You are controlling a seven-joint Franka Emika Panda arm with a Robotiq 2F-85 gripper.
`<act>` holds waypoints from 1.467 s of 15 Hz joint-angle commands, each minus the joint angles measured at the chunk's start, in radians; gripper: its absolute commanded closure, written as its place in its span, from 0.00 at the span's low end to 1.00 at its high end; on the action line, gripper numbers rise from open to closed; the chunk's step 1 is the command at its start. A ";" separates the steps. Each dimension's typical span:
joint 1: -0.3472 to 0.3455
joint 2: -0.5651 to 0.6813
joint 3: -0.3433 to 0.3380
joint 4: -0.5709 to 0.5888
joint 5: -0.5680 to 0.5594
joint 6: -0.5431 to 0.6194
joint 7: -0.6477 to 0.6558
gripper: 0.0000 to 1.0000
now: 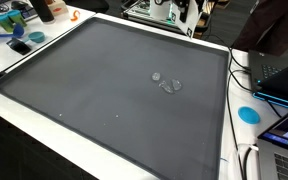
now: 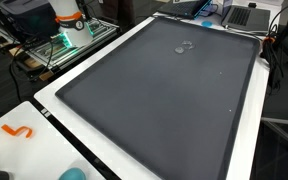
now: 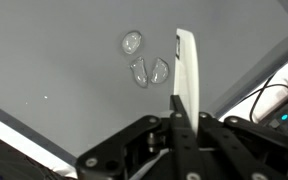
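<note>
- Hovering above a gray mat [image 3: 64, 60]: gripper [image 3: 179, 115], clenched on one pale blade.
- Lying flat on the mat, well below the fingertips and not touching: small clear pieces [image 3: 146, 62].
- Same clear pieces [image 1: 167, 82] [image 2: 184, 47] spotted in both exterior views, off-centre on the mat.
- Bordering the mat: white table [image 1: 239, 135], with a blue disc [image 1: 248, 114] on it.

I'm above the mat [image 3: 74, 70], and it lies flat on the worktop [image 1: 24, 112]. In the wrist view, three small pieces [image 3: 144, 62] sit on the mat, bunched together at eleven o'clock from my end effector [image 3: 184, 40] and well below it. In an exterior view, a disc [image 1: 248, 113] lies off the mat on the worktop, at four o'clock from the pieces and well apart.
</note>
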 commanded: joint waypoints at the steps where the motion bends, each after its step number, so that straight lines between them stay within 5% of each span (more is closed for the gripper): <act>1: 0.010 0.025 0.013 0.067 -0.065 -0.032 -0.111 0.99; 12: 0.009 0.028 0.015 0.073 -0.065 -0.008 -0.121 0.99; 22: -0.095 0.167 -0.010 -0.042 -0.005 0.145 -0.362 0.99</act>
